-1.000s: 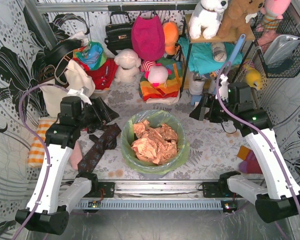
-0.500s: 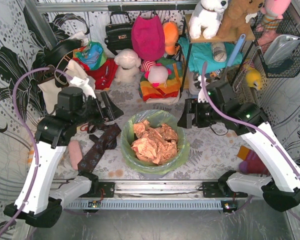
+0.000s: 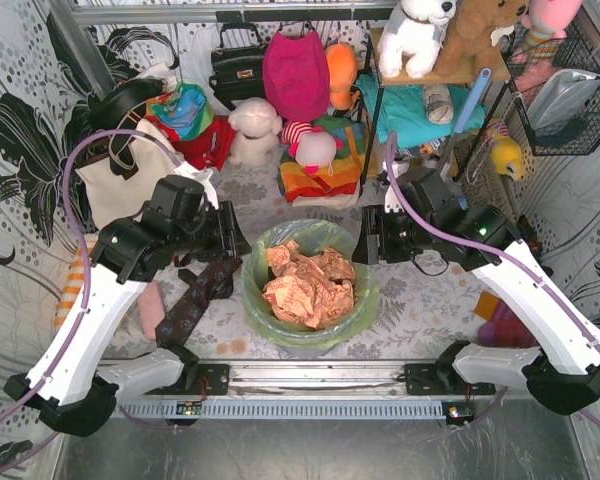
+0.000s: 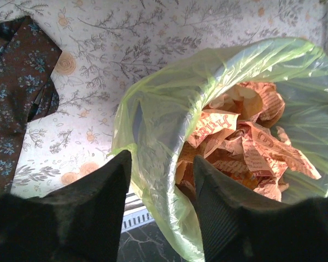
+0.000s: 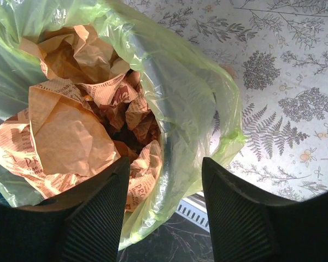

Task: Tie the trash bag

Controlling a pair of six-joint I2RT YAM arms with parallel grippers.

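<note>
In the middle of the overhead frame, on the flowered table (image 3: 420, 300): trash bag (image 3: 364, 298), mouth open, full of crumpled paper (image 3: 308, 285). At its left rim, left gripper (image 4: 161, 158), jaws apart, straddling the thin green edge at lower centre of the wrist frame, one finger outside the bag and one over the paper. At the right rim, right gripper (image 5: 165, 161), likewise parted around the plastic, not clamped. Left of the bag, dark flowered necktie (image 3: 195, 295) lying flat on the table.
</note>
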